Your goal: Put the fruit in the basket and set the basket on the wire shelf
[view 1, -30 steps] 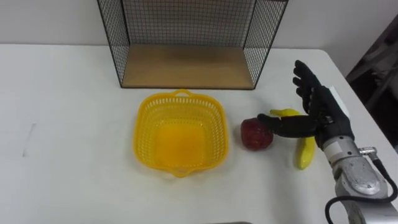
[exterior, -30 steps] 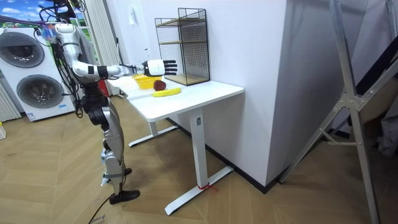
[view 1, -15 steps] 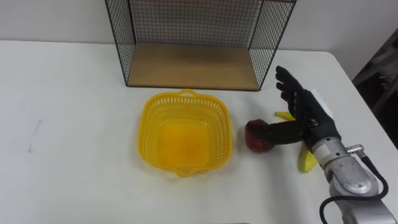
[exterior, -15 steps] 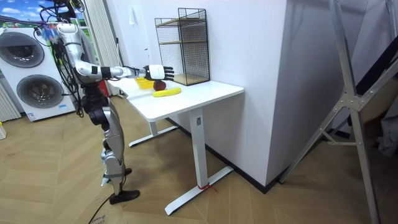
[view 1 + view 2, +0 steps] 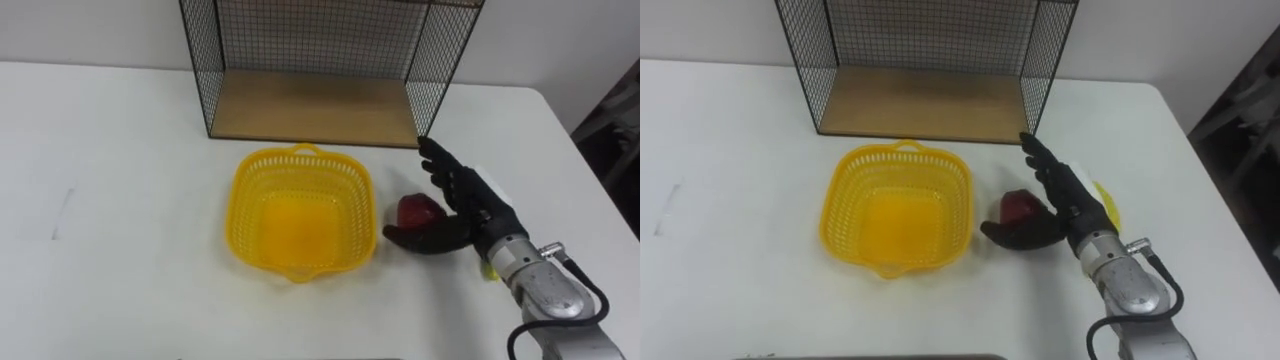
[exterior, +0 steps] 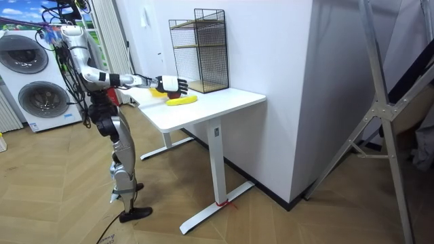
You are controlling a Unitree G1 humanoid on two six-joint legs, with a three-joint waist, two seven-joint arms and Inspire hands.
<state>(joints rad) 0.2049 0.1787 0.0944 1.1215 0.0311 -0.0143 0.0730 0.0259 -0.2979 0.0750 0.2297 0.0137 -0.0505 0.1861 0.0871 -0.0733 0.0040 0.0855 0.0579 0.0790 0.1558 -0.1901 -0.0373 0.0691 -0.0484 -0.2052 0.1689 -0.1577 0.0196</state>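
The right hand [image 5: 482, 208] is in motion above the table near the counter's [image 5: 120, 200] right edge, spread wide, with thumb and straight fingers bracketing the one red apple [image 5: 416, 209] without closing on it. The single banana [image 6: 182, 100] lies whole in the room view; the eye views show just a yellow strip behind the hand. Both fruits sit on the counter, outside the one yellow basket [image 5: 246, 205] mid-counter. Beyond it, at the far edge, stands one wire shelf [image 5: 310, 105].

Nothing legible shows; the washing machines [image 6: 42, 100] at nine o'clock perhaps bear marks, too small to read.
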